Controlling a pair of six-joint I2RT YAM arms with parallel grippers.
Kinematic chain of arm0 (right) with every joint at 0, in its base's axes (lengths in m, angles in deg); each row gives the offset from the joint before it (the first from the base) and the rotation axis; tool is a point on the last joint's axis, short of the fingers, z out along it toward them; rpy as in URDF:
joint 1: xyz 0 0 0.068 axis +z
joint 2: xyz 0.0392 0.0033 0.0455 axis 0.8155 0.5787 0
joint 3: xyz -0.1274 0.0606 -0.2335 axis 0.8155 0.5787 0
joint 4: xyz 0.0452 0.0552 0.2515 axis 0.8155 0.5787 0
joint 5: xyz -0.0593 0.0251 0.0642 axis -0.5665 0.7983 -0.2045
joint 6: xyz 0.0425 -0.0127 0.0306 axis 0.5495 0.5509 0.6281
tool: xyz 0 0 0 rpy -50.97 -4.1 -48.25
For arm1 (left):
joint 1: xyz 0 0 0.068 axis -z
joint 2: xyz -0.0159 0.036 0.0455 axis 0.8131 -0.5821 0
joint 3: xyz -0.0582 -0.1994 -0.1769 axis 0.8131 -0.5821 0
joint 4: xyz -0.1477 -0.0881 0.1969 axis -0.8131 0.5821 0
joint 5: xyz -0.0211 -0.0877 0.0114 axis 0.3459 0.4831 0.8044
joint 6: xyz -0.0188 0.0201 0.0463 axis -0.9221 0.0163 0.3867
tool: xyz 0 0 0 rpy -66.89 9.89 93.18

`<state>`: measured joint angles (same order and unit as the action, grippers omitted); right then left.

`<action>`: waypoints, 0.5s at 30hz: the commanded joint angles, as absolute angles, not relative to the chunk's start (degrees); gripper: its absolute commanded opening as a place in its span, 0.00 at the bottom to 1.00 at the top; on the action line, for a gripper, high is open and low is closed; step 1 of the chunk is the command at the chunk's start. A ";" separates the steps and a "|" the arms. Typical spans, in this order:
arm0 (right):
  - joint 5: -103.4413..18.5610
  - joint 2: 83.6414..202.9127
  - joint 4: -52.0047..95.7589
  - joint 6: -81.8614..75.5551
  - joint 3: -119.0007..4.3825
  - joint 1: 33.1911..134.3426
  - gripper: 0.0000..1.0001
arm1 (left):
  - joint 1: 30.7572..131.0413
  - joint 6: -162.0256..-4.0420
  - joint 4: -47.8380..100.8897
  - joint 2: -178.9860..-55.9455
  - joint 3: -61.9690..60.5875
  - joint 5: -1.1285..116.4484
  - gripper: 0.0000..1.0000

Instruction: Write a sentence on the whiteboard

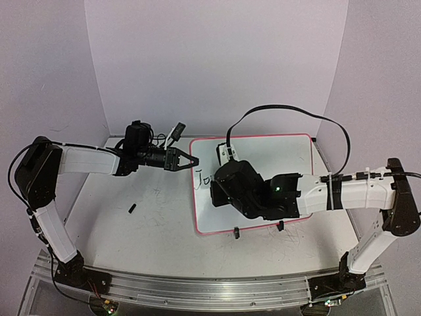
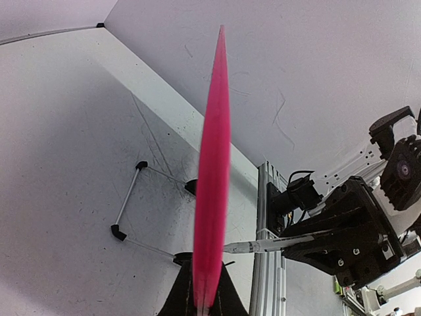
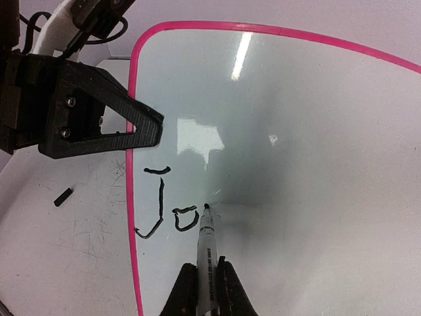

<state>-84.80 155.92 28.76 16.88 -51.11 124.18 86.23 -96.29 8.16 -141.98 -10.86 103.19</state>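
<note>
Your L fingers clamped on whiteboard pink edge; R fingers pinch marker, tip touching whiteboard beside "Jo".

Top camera: high up, set back from the near edge of the white rectangular board with thin pink-red border, looking down and forward; board sits mid-frame. Left wrist camera: hard against the board's left edge, sighting along it edge-on. Right wrist camera: close above the board's left part, looking down a white marker pen at black lettering. All three share that left edge.
</note>
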 commanded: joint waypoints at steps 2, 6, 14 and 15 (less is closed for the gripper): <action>-86.28 157.18 28.93 17.44 -53.71 124.45 0.00 | 86.13 -97.13 9.63 -140.44 -11.32 102.09 0.00; -86.19 157.30 29.22 18.10 -53.39 124.43 0.00 | 86.13 -97.11 9.65 -140.41 -11.30 102.21 0.00; -86.28 156.51 30.86 20.39 -52.00 124.43 0.00 | 86.13 -97.12 9.65 -140.57 -11.15 102.37 0.00; -86.24 156.41 31.07 20.68 -51.77 124.43 0.00 | 86.13 -97.12 9.65 -140.58 -11.16 102.37 0.00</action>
